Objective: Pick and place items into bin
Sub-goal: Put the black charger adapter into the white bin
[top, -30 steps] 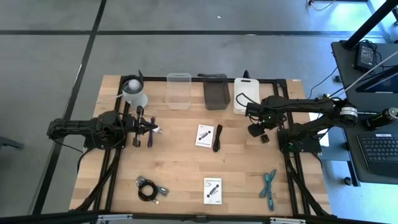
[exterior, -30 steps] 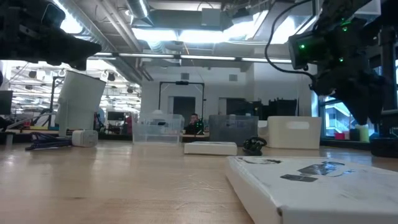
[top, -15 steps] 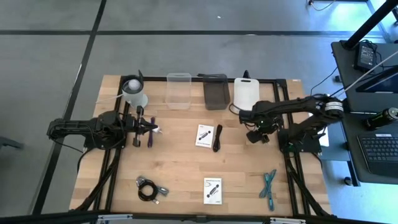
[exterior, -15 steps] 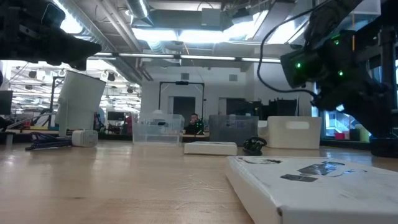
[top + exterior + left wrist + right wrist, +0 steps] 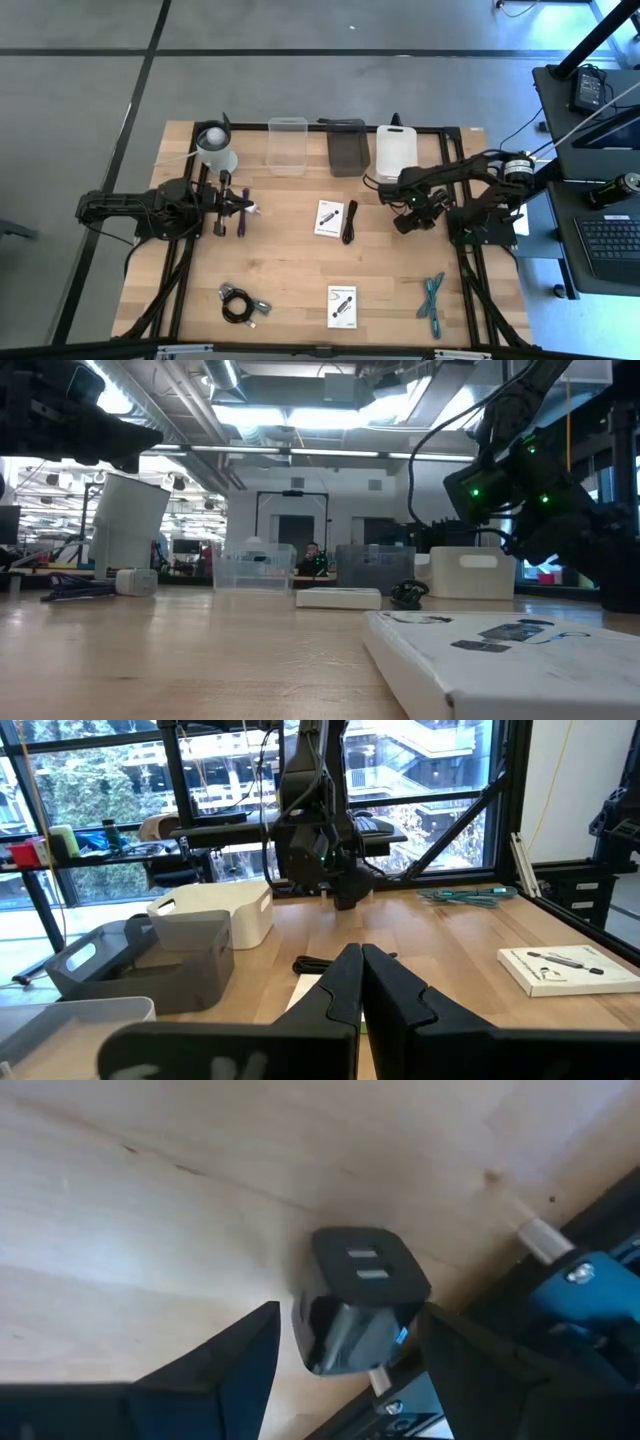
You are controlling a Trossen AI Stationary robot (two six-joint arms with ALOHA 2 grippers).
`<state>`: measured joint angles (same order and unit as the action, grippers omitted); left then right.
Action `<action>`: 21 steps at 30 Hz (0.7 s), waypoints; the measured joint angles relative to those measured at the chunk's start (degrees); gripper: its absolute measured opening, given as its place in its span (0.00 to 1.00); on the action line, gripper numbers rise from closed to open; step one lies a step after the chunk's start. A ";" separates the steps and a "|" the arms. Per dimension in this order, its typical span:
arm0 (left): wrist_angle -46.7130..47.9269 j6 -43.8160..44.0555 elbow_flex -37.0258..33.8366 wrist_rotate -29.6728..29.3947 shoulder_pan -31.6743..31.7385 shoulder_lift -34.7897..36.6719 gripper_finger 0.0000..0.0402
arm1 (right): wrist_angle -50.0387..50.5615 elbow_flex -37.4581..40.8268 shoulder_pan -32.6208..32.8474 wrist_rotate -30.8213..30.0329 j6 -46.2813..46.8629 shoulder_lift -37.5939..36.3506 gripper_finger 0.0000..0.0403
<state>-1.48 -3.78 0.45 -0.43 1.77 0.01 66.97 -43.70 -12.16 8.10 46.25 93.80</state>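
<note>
A small black plug-in charger cube [image 5: 365,1280] rests on the wooden table near its right edge. My right gripper [image 5: 350,1320] hangs over it, slanting down and open, one finger on either side of the cube and clear of it. In the high view this gripper [image 5: 405,222] covers the cube. Loose on the table are two white boxes [image 5: 330,217] [image 5: 342,305], a bundled black cable [image 5: 349,222], a black cable coil [image 5: 238,303] and a teal tool [image 5: 433,295]. My left gripper [image 5: 252,208] waits at the left, level and shut [image 5: 361,955], with nothing in it.
Three bins stand along the far edge: clear [image 5: 287,145], dark grey [image 5: 347,147] and white [image 5: 395,152]. A white cup-like thing [image 5: 215,148] stands far left, and a purple item [image 5: 243,200] lies by my left gripper. The black frame rail [image 5: 560,1280] runs close beside the cube.
My right gripper has come down toward the table and drifted a little toward the table's near edge, tipping more steeply downward. It has stayed open.
</note>
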 joint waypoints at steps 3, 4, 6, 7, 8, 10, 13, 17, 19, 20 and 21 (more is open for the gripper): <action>0.00 0.01 0.02 0.00 -0.01 0.00 0.01 | -1.14 0.00 0.00 0.02 -0.06 0.87 0.59; 0.00 0.00 0.02 0.00 -0.01 0.00 0.01 | -1.76 0.00 0.00 0.02 -0.17 1.17 0.58; 0.00 0.00 0.01 0.00 0.00 0.00 0.01 | -2.59 0.00 0.00 0.02 -0.35 1.75 0.56; 0.01 0.01 0.02 0.00 0.01 0.00 0.01 | -3.00 0.00 0.00 0.02 -0.57 1.98 0.54; 0.00 0.01 0.02 0.00 -0.01 0.00 0.01 | -3.49 -0.01 0.00 0.16 -1.17 2.28 0.52; 0.02 0.01 0.02 0.00 0.01 0.00 0.01 | -4.04 -0.05 -0.02 0.95 -1.70 2.73 0.48; 0.00 -0.01 0.02 0.00 -0.01 0.00 0.01 | -4.20 -0.11 -0.02 1.27 -1.79 3.04 0.38; 0.00 0.01 0.02 0.00 0.01 0.00 0.01 | -4.18 -0.02 0.00 1.26 -2.71 2.58 0.36; 0.00 -0.01 0.02 0.00 -0.01 0.00 0.01 | -4.26 0.04 0.00 1.21 -2.89 2.05 0.36; 0.02 0.01 0.02 0.00 0.01 0.00 0.01 | -4.27 0.02 0.00 1.30 -2.88 1.78 0.36; 0.02 0.01 0.02 0.00 0.01 0.00 0.01 | -4.09 0.04 0.00 1.59 -2.87 1.47 0.36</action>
<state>-1.45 -3.77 0.47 -0.43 1.78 0.01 62.87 -43.66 -12.16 9.68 43.38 95.27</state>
